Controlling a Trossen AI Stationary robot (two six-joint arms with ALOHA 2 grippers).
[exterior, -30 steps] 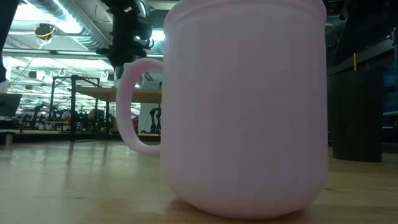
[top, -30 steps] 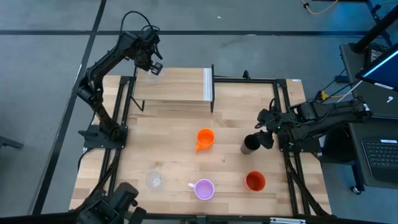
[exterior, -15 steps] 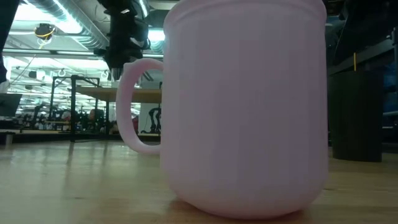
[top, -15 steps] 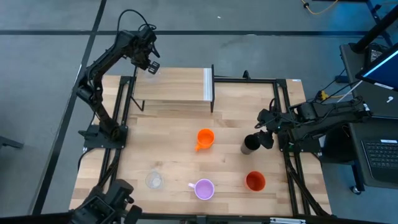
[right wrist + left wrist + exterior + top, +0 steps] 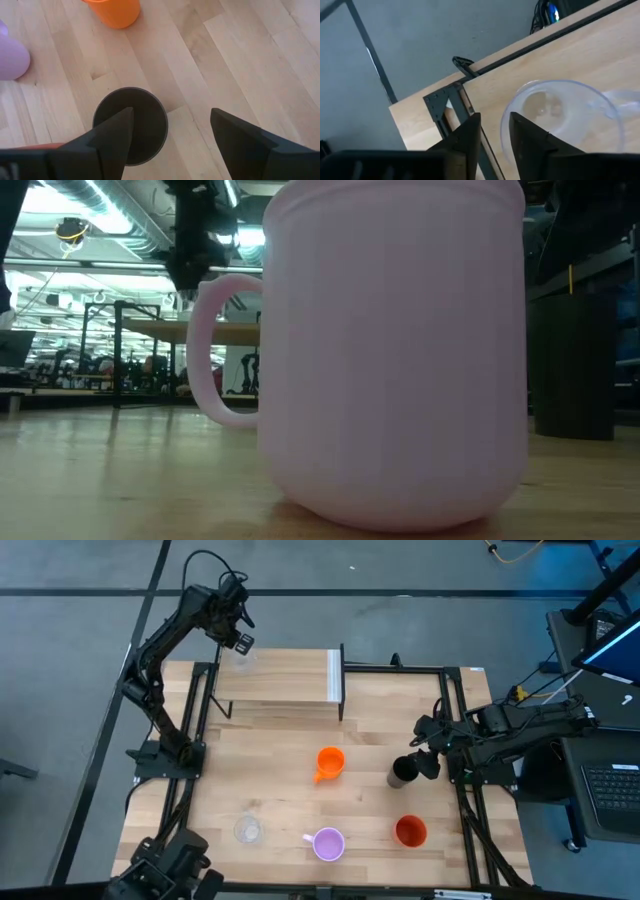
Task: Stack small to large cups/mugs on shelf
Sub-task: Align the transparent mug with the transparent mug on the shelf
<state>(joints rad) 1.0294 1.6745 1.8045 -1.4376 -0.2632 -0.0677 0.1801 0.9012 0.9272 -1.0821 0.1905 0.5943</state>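
Observation:
A clear glass (image 5: 243, 659) (image 5: 565, 117) stands upright on its base on the far-left corner of the shelf (image 5: 290, 682). My left gripper (image 5: 239, 641) (image 5: 495, 119) hovers open just above it, one finger over the glass's rim, the other outside. On the table stand the orange mug (image 5: 329, 762), black tumbler (image 5: 403, 771) (image 5: 131, 125), red-orange cup (image 5: 411, 831), lilac mug (image 5: 328, 843) (image 5: 390, 350) and a second clear glass (image 5: 247, 830). My right gripper (image 5: 426, 762) (image 5: 171, 114) waits open just right of the tumbler. My left gripper comes at the glass from above, pointing steeply down. One finger (image 5: 525, 137) covers the near part of the glass's rim (image 5: 506, 125); I cannot tell whether it touches it. The glass stands on the shelf.
The shelf's raised end strip (image 5: 336, 675) and the black frame rails (image 5: 395, 668) run along the table's far side. Bare wood lies between the shelf and the cups. The lilac mug fills the low view.
My left gripper has drawn up and a little toward the table's far-left corner, away from the clear glass. The glass stays upright on the shelf's corner.

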